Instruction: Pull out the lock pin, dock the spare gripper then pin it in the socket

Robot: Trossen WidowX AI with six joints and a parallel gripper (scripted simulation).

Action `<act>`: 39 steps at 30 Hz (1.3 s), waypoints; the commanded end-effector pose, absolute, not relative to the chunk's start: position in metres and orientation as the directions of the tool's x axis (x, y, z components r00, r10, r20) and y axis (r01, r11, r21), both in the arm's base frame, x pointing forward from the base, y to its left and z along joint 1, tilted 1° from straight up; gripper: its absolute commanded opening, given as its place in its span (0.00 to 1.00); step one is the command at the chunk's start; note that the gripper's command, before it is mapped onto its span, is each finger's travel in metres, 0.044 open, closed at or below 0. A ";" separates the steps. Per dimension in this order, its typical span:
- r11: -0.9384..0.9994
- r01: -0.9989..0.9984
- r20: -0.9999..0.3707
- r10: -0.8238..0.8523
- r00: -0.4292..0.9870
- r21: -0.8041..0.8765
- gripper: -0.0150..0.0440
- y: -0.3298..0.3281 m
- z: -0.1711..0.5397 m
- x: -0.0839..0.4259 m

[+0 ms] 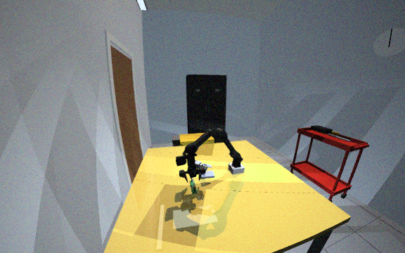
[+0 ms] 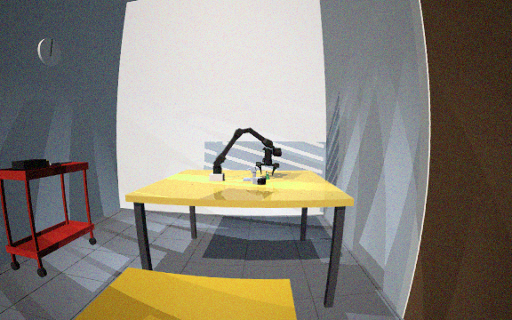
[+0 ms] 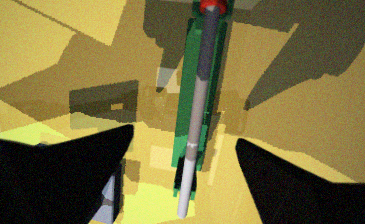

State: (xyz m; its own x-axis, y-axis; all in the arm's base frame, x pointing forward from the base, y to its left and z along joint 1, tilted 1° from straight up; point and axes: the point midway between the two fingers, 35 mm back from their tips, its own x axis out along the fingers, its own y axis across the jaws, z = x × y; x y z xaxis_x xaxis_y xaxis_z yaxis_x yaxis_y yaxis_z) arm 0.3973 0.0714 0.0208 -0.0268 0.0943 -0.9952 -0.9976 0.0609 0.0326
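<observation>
My gripper (image 1: 193, 179) (image 2: 268, 172) (image 3: 185, 136) is open, its black fingers wide apart on either side of a grey pin and above it. The pin (image 3: 198, 100) has a red head (image 3: 213, 6) and lies lengthwise along a narrow green holder (image 3: 187, 85) (image 1: 193, 187) (image 2: 268, 177). Neither finger appears to touch the pin. Pale grey parts (image 1: 207, 174) (image 2: 253, 174) stand beside the holder, with a black part (image 2: 261, 180) in front. The mount and the spare gripper are too small to tell apart there, and the socket cannot be made out.
The arm's pale base (image 1: 236, 169) (image 2: 216, 177) stands on the yellow table (image 1: 276, 207) (image 2: 172, 192). A pale block (image 3: 109, 200) shows behind the left finger in the wrist view. Strong shadows cross the table. A red cart (image 1: 322, 176) (image 2: 52, 237) stands away from the table.
</observation>
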 end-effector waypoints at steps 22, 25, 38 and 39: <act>0.061 -0.996 -0.994 0.089 -0.064 0.070 1.00 0.070 0.067 0.391; 0.061 -0.995 -0.994 0.088 -0.069 0.075 1.00 0.070 0.073 0.390; 0.061 -0.994 -0.992 0.086 -0.087 0.093 1.00 0.070 0.099 0.387; 0.061 -0.994 -0.992 0.085 -0.089 0.094 1.00 0.070 0.101 0.386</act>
